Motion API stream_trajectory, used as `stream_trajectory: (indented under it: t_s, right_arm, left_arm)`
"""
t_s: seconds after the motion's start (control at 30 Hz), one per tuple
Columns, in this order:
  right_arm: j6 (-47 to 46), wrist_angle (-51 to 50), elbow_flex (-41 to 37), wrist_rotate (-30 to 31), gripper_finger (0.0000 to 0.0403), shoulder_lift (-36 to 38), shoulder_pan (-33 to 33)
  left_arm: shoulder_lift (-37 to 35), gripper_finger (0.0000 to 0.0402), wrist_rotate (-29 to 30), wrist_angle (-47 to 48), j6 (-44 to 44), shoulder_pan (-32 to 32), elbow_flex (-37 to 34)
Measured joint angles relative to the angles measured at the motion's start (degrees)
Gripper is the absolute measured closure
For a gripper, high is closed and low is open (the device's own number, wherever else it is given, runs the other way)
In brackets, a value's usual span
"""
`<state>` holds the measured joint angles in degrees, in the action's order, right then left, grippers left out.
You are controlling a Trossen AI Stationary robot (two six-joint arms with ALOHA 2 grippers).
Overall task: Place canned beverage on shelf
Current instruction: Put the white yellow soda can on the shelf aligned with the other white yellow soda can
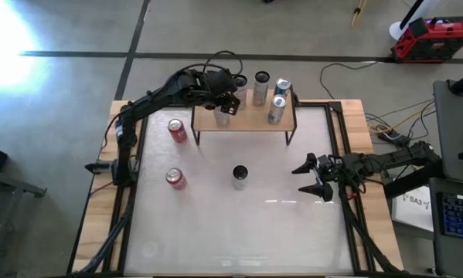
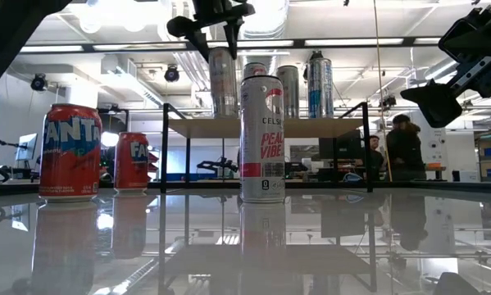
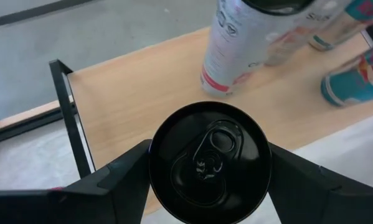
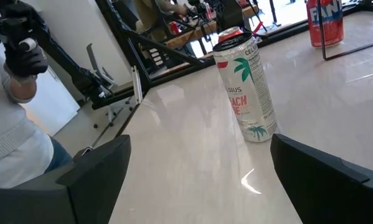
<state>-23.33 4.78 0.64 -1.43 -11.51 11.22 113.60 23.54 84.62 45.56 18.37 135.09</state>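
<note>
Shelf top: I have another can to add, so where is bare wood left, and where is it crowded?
The shelf is bare along its front edge and middle, between the black-topped can in the left gripper and the teal can. The back right, with the white can and another teal can, is crowded.

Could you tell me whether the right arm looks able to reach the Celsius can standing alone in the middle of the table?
Probably yes. The right gripper hangs open beside the Celsius can, with only bare table between them; the shelf and both Fanta cans stand off that line.
</note>
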Motion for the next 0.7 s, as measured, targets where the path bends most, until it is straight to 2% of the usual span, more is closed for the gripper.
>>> stream_trajectory:
  t_s: [0.23,0.7]
  right_arm:
    - [0.0,0.0,0.0,0.0,0.0033,0.0,0.0]
    - [0.0,0.0,0.0,0.0,0.0033,0.0,0.0]
  left_arm:
    - [0.0,0.0143,0.5,0.1,1.2,0.0,0.0]
    - [0.2,0.0083,0.9,-0.7,-0.2,0.0,-0.1]
